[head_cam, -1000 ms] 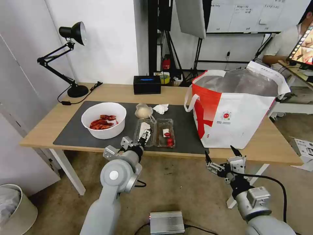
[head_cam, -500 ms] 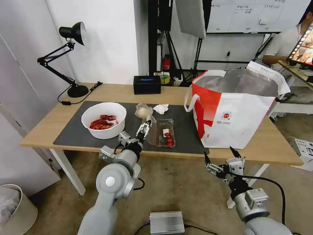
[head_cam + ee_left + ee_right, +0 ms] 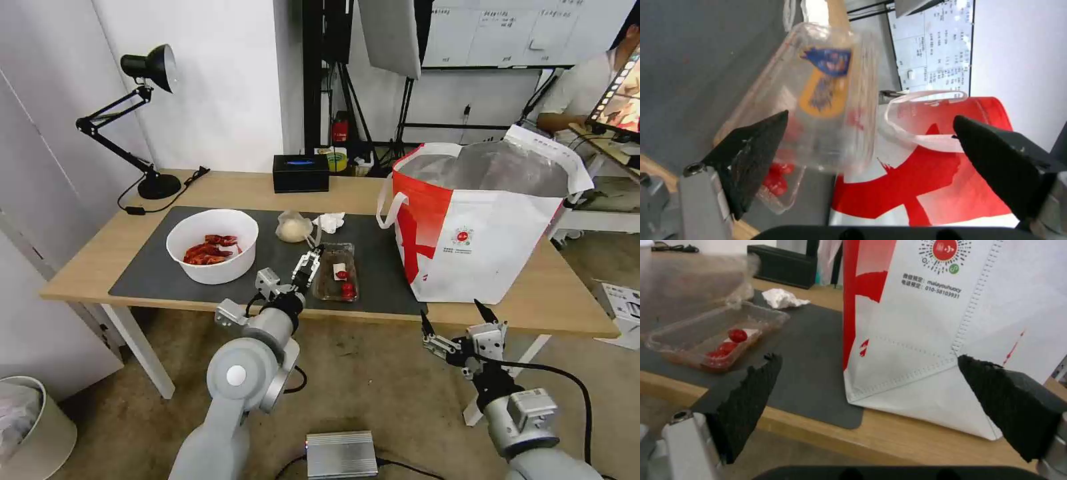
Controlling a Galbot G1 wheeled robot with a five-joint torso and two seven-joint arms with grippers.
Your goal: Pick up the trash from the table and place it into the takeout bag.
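Observation:
The clear hinged tray [image 3: 337, 272] lies on the dark mat [image 3: 152, 275] of the table [image 3: 93, 265] with red bits in its base, its lid [image 3: 835, 100] tipped up over the base. My left gripper [image 3: 308, 261] is open at that lid, which stands between the spread fingers [image 3: 751, 156] in the left wrist view. The white bowl [image 3: 212, 245] of red shells sits to the left. The small clear bag [image 3: 293, 229] and crumpled tissue [image 3: 329, 221] lie behind the tray. The takeout bag [image 3: 487, 233] stands open at the right. My right gripper [image 3: 460, 325] hangs open before the table's front edge, facing the bag [image 3: 925, 326].
A black box [image 3: 301, 173] and a black desk lamp [image 3: 145, 107] stand along the table's back. On the floor are a bin [image 3: 30, 427] at the left and a silver box [image 3: 341, 453] between my arms. Bare wood lies right of the bag.
The tray lay open flat; my left gripper has swung right and lifted its lid up over the base. The right arm has hardly moved.

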